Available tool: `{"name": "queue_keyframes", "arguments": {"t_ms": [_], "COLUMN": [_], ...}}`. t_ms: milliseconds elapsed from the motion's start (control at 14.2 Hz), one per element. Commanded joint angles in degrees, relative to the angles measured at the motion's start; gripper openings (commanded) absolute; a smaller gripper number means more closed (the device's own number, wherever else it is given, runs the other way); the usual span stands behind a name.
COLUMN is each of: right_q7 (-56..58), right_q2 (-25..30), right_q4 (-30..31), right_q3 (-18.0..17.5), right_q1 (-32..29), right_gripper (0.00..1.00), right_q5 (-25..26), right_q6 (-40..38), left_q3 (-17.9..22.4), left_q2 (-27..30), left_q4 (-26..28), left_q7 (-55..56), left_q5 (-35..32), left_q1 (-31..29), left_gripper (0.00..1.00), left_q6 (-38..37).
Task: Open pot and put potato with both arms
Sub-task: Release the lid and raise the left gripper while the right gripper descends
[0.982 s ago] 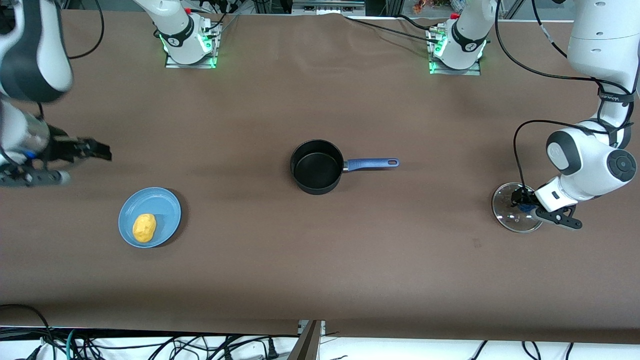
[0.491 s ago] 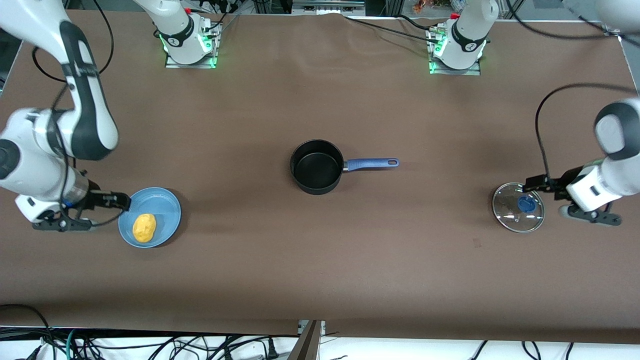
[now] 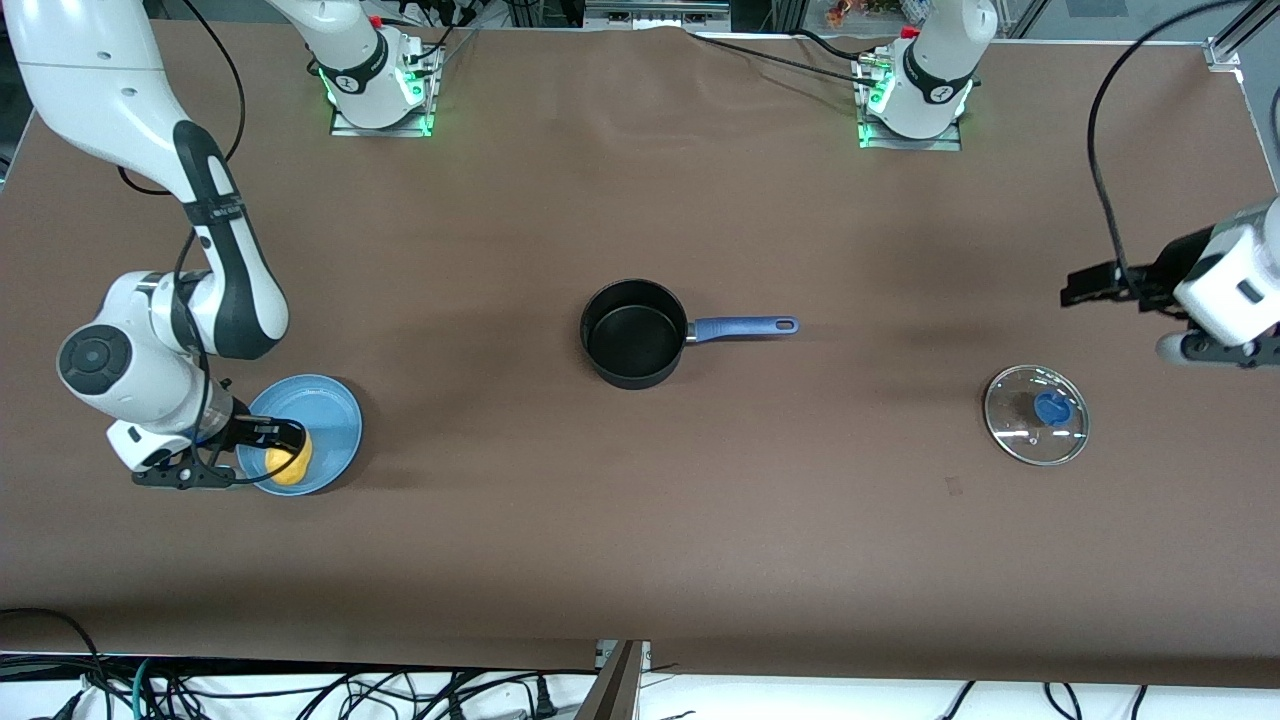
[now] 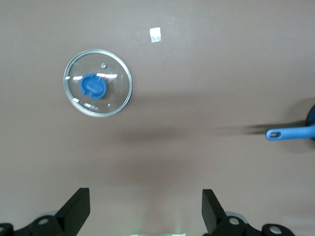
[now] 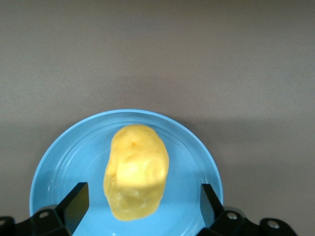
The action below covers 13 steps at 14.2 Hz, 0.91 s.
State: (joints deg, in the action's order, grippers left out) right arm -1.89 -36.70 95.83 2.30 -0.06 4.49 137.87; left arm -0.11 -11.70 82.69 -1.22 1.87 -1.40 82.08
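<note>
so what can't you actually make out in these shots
- Potato: front view, partly covered by the right gripper; whether the fingers touch it is unclear.
- Pot: left wrist view, only the blue handle's end shows, the rest cut off by the edge.
- Left gripper: both views show only part of it; the fingers stand open.

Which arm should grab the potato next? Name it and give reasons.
Right. The right gripper is over the blue plate, fingers open on either side of the potato. The left gripper is up near the glass lid.
</note>
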Motion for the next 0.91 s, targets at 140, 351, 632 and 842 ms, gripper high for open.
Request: {"name": "queue_keyframes", "arguments": {"t_ms": [140,351,632,842], "right_q7": [0.22,0.48,1.10,0.93], "right_q2": [-2.40,-3.20,-3.90,-1.72], "right_q4": [-0.73,-0.73,-0.73,-1.26], "right_q3": [-0.37,-0.37,-0.28,-0.19], "right_q1": [-0.03,-0.03,0.15,2.25], "right_gripper": [1.00,0.85,0.17,0.15], "right_q5": [-0.98,-0.89,-0.71,-0.62], "right_q6": [2.75,3.28,3.02,0.49], "left_q3": [-2.44,-2.36,-2.44,-2.44], "left_q2": [-1.04,-1.66,-1.75,-1.75], "left_q4": [-2.97,-3.24,-3.94,-4.03], "left_q7": [3.15,3.24,3.15,3.59], "left_q5": [-1.79,-1.79,-1.61,-1.61], "left_q1": [-0.88,-0.54,-0.71,-0.27], "left_gripper": [1.00,1.00,1.00,1.00], "left_q6": [-2.98,-2.98,-2.98,-2.98]}}
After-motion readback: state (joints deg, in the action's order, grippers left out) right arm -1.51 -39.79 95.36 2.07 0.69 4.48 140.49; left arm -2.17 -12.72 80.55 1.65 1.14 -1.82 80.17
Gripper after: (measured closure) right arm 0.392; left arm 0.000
